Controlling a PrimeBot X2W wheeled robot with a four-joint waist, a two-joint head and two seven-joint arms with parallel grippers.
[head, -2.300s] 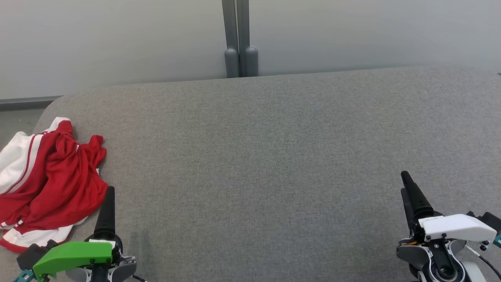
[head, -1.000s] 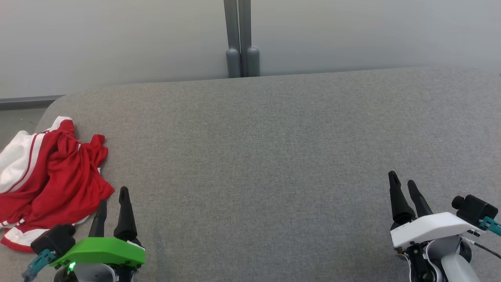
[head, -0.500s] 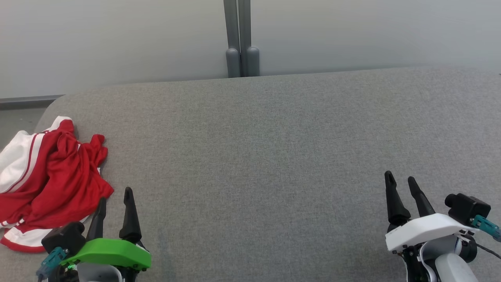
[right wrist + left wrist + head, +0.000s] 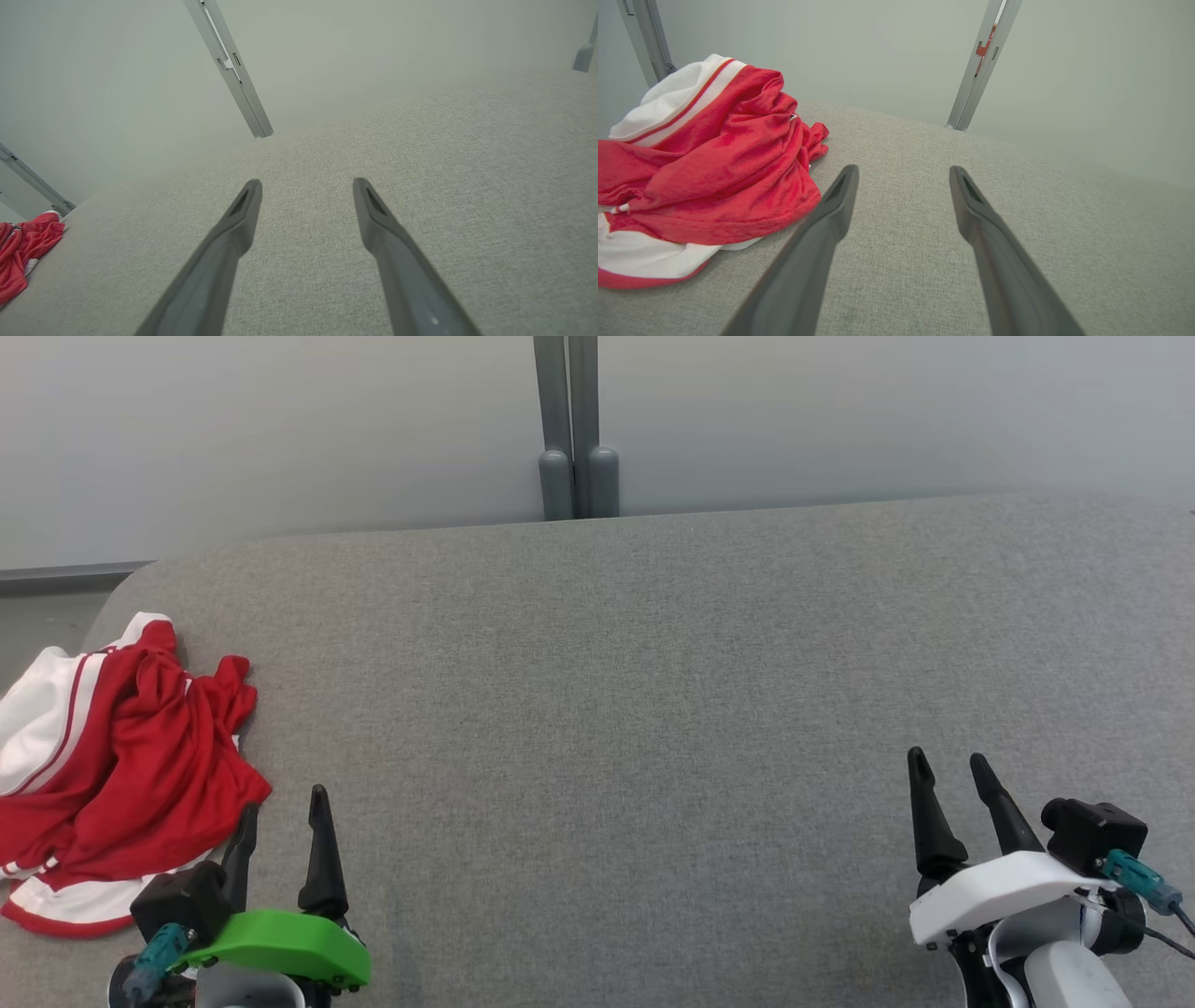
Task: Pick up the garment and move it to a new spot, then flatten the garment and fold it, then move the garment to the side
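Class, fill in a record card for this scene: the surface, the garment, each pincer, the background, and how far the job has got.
cushion: grey fabric, wide, rounded at its left corner
garment: red and white, crumpled in a heap at the cushion's left end
left pincer: open, empty, close beside the garment's hem
right pincer: open, empty, over bare cushion, far from the garment
background: pale wall with a grey post
stage: garment not yet picked up

Grey fabric surface [image 4: 653,709] free mid and right; crumpled red-and-white garment [image 4: 121,756] blocks just beside my left gripper [image 4: 285,800]; wall [image 4: 280,429] behind.
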